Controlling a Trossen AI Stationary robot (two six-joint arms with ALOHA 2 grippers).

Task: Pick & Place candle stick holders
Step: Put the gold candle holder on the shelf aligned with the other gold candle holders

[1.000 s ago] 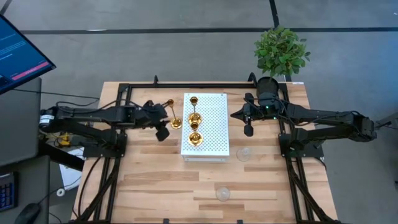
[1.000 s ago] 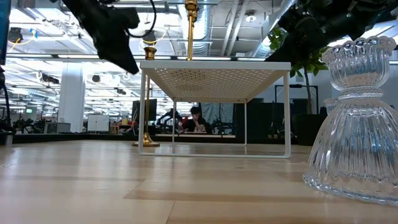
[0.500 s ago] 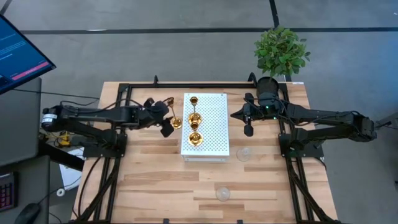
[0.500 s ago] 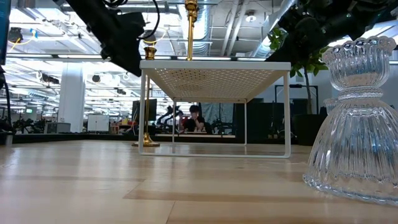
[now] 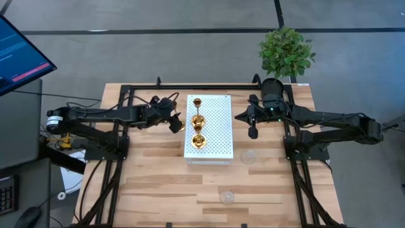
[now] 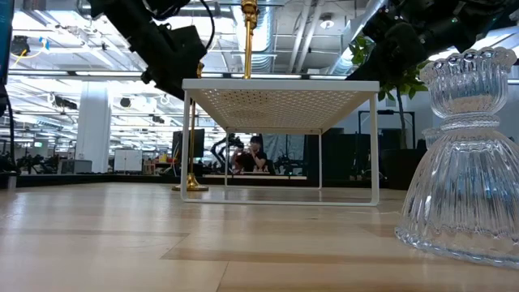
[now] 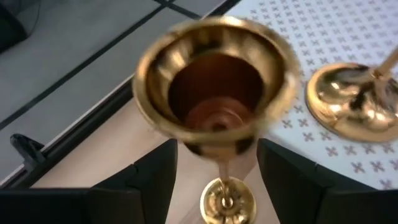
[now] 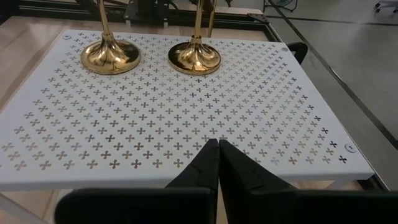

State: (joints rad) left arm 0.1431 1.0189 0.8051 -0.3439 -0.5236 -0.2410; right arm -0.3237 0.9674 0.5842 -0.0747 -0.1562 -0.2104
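A gold thin-stemmed candle holder [image 7: 214, 93] stands on its round base [image 6: 193, 186] on the wooden table, just left of the white perforated rack [image 5: 215, 136]. My left gripper [image 5: 174, 121] is open, level with the holder, one finger on each side of its stem below the cup; I see no touch. Two more gold holders [image 5: 197, 120] [image 5: 198, 140] stand on the rack. Two clear glass holders [image 5: 249, 156] [image 5: 226, 197] stand on the table, to the right of and in front of the rack. My right gripper [image 5: 253, 132] is shut and empty at the rack's right edge.
A black pot with a green plant [image 5: 285, 54] stands at the table's far right corner. The rack stands on thin legs, with open space under it [image 6: 280, 146]. One glass holder [image 6: 466, 162] is close to the low camera. A monitor [image 5: 19, 57] is off the left side.
My left gripper has moved toward the table's right edge and a little toward the far edge, up to the gold holder beside the rack. Its fingers now stand on either side of the stem. The holder has stayed in place.
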